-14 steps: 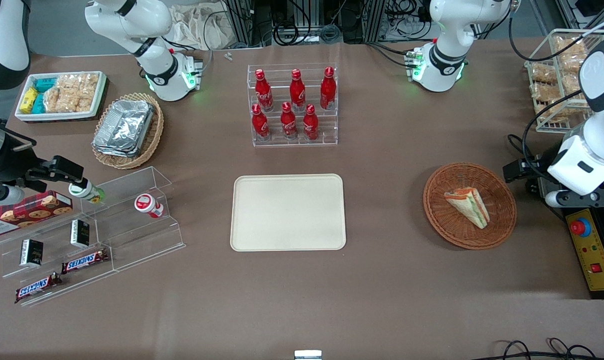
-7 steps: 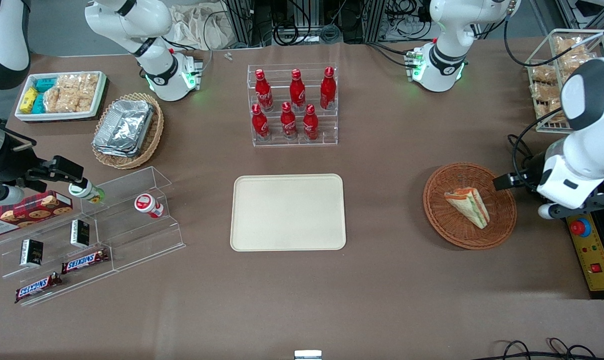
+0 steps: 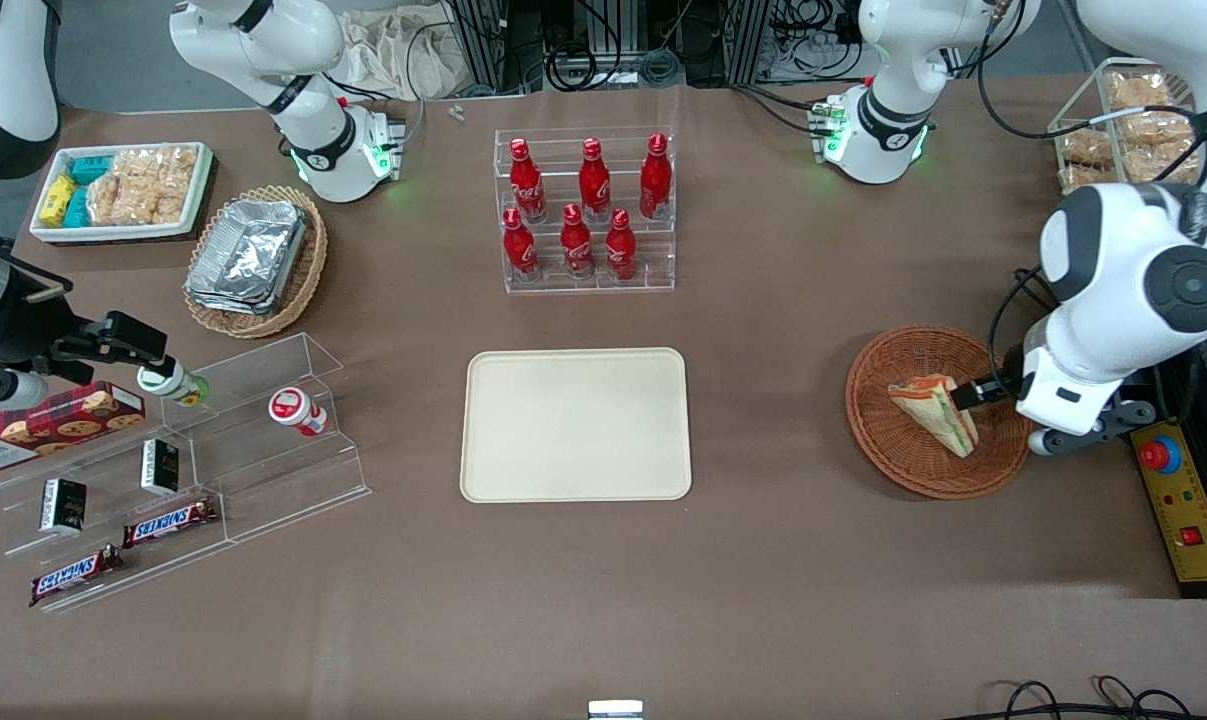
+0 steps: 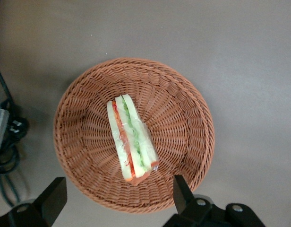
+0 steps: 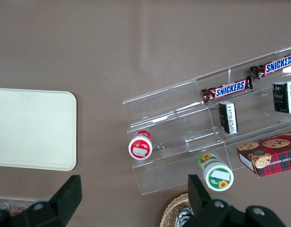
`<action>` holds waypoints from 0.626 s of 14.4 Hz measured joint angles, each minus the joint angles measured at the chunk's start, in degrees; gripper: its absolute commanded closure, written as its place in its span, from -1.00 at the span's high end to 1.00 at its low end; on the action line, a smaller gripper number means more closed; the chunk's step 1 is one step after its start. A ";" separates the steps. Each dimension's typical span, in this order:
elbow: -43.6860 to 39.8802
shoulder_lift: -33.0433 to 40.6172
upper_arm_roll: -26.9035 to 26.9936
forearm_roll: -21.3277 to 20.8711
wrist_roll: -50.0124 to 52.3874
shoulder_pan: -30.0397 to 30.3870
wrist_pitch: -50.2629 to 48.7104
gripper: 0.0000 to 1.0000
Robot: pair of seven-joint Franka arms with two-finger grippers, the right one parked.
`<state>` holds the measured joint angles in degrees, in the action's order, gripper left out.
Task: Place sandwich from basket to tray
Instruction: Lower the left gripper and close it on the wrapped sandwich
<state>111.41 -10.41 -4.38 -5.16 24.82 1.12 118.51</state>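
The sandwich [image 3: 935, 412], a wrapped triangular wedge with orange, green and red layers, lies in the round reddish-brown wicker basket [image 3: 893, 462] toward the working arm's end of the table. My left gripper [image 3: 975, 392] hovers over the basket, still well above the sandwich. In the left wrist view the gripper [image 4: 117, 196] is open and empty, its fingers [image 4: 181, 191] spread wide above the basket's rim [image 4: 84, 94], with the sandwich [image 4: 131, 142] lying between and ahead of them. The beige tray [image 3: 575, 424] lies bare at the table's middle; it also shows in the right wrist view [image 5: 32, 127].
A clear rack of red bottles [image 3: 585, 210] stands farther from the camera than the tray. A wire rack of snack bags [image 3: 1123, 130] and a yellow control box [image 3: 1178, 500] flank the basket. A foil-filled tan basket [image 3: 255, 262] and acrylic snack shelves [image 3: 183, 450] lie toward the parked arm's end.
My left arm has come down toward the basket. The gripper moved closer to the sandwich. The sandwich and basket have not moved.
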 measured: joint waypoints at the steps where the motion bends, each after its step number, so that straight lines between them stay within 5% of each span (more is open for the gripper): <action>1: 1.08 -0.19 0.01 0.00 1.50 0.00 1.22 1.00; 9: 2.22 -7.62 0.04 -0.02 15.61 0.02 7.48 1.00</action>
<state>113.63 -18.03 -4.34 -5.18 40.42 1.13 125.99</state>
